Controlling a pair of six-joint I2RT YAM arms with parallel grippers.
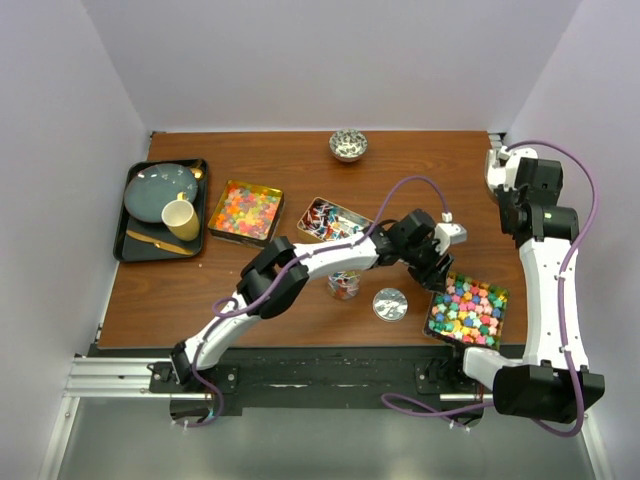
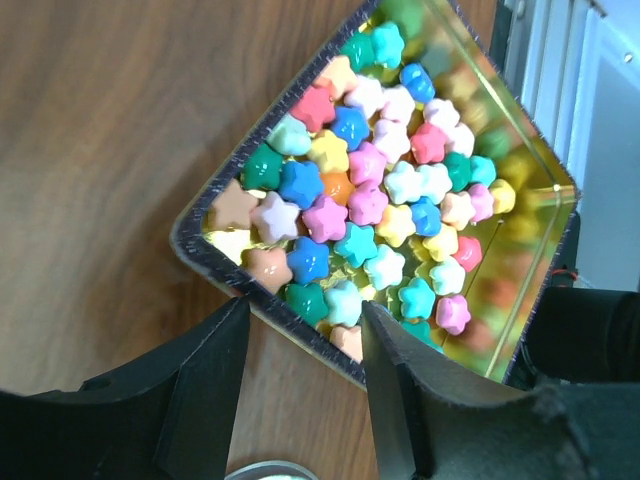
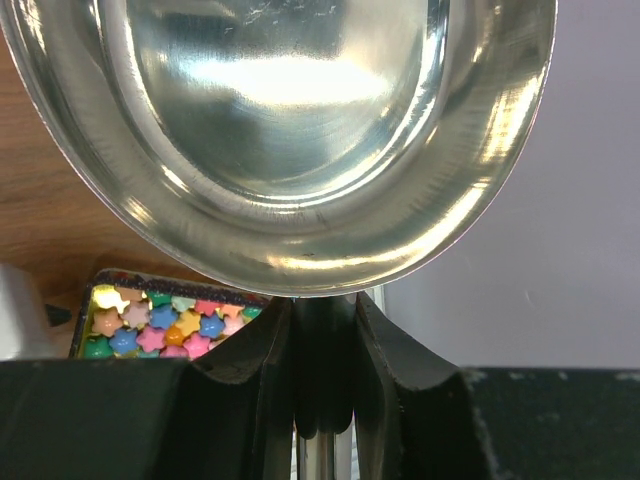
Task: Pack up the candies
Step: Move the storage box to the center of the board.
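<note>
The packing looks partly done at most. A small clear jar (image 1: 344,286) stands near the middle of the table's near edge with some mixed candies inside, though how full it is cannot be told from above. Its round lid (image 1: 390,304) lies off, just beside it toward the right.

All three supplies look well stocked. The gummies (image 1: 244,211) fill a tin left of centre, and the wrapped pieces (image 1: 330,219) sit in a tin at mid-table. The star-shaped candies (image 2: 370,200) crowd a gold-lined tin (image 2: 530,220) by the near right corner.

The left gripper (image 2: 302,335) hovers over the far left corner of that star tin. Its fingers are partly apart with nothing between them, so a pick from this tin seems to be the step in hand.

The right gripper (image 3: 320,322) is raised near the far right corner and clamped on the handle of a shiny metal scoop (image 3: 290,130), whose bowl appears empty.

Filling the jar further and putting the lid on seem to remain.
</note>
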